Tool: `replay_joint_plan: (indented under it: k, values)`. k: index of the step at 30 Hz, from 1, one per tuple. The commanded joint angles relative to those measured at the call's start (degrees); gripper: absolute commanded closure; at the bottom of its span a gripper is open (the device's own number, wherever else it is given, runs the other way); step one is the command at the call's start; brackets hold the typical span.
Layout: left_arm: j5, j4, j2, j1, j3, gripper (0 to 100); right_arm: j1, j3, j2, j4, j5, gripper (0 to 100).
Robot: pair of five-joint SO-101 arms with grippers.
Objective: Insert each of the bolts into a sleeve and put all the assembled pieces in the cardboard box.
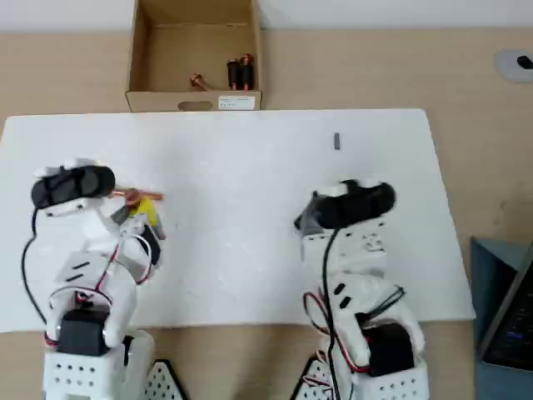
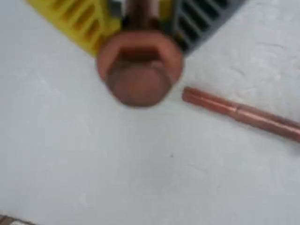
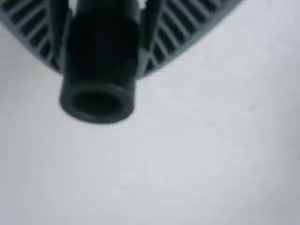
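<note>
My left gripper (image 2: 140,16), with one yellow and one grey finger, is shut on a copper bolt (image 2: 139,70) whose head faces the camera. In the high view this gripper (image 1: 138,210) sits at the left of the white mat (image 1: 241,250). A second copper bolt (image 2: 241,114) lies on the mat just beside it (image 1: 150,197). My right gripper (image 3: 103,23) is shut on a black sleeve (image 3: 98,70), open end toward the camera, low over the mat at centre right (image 1: 305,220). A small grey piece lies on the mat farther back. The cardboard box (image 1: 141,50) stands behind the mat.
Inside the box lie two sleeves with bolts in them (image 1: 240,73) and a loose-looking copper bolt (image 1: 198,81). A dark laptop corner (image 1: 504,300) sits off the mat at the right. A grey disc (image 1: 516,64) rests on the wooden table at the far right.
</note>
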Motion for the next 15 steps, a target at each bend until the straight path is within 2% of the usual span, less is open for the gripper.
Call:
replay_joint_plan:
  k: [1, 4, 8, 15]
  values:
    - [-0.8, -3.1, -7.8, 3.5, 2.8, 100, -3.6, 0.7, -6.6, -3.3, 0.4, 98.9]
    - [-0.5, -3.2, -12.6, 6.5, 5.0, 100, -6.5, 1.3, -6.4, -4.0, 0.4, 98.9]
    - [-0.2, -3.9, -11.8, 9.5, 3.4, 100, -11.4, 1.7, -6.4, -4.0, 0.4, 98.9]
    - [2.8, -14.3, -11.7, 10.2, -0.6, 100, -18.7, 4.2, -6.4, -4.0, 0.7, 98.9]
